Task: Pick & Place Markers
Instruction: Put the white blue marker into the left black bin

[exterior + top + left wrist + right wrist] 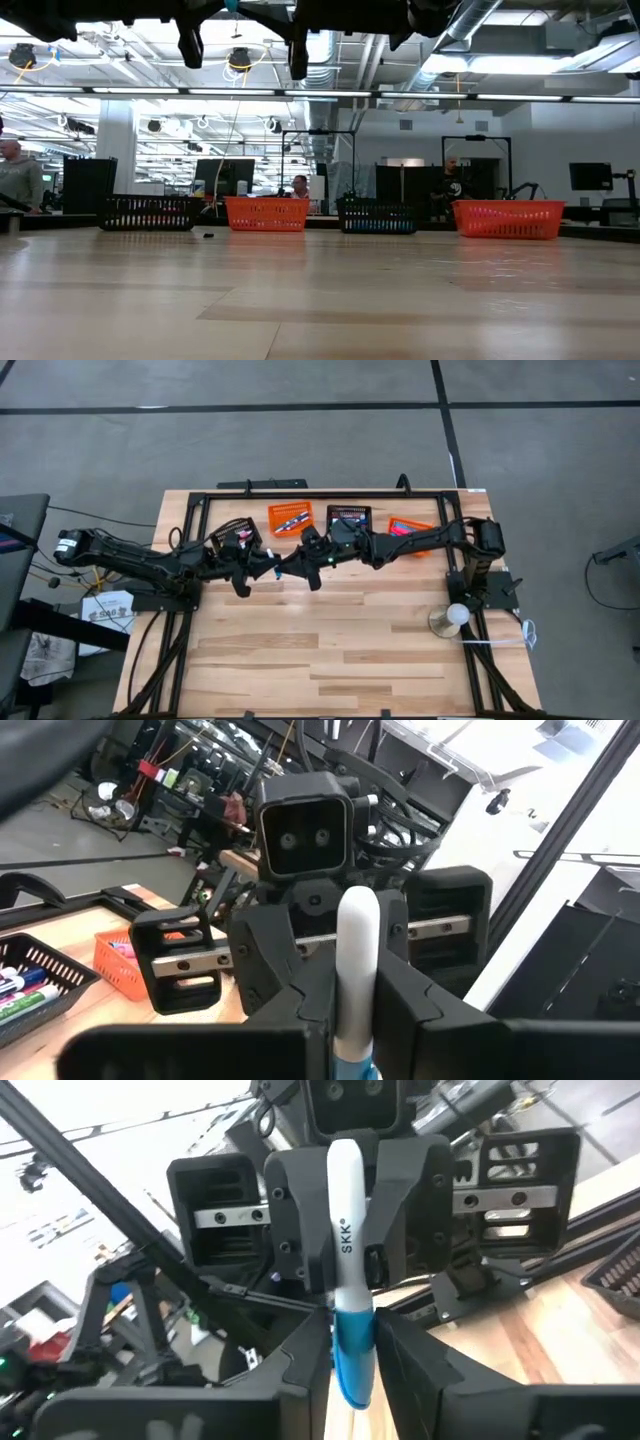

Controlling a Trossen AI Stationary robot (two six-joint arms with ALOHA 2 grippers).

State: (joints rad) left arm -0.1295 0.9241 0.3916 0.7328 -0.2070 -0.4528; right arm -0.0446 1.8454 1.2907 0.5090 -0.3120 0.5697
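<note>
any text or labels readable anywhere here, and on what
"SKK": printed down the white barrel of the blue-capped marker, which stands between the left hand and the right hand.
Labels on the markers in the black basket: too small to read.
Nothing else legible.

grey floor point(300, 450), bright ceiling strip lights point(250, 92)

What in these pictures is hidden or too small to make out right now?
- High view: the marker where left gripper and right gripper meet is partly hidden by the dark grippers.
- Low view: top edge cuts off most of both arms; contents of the baskets too small behind mesh.
- Left wrist view: bottom edge cuts off the marker's blue end.
</note>
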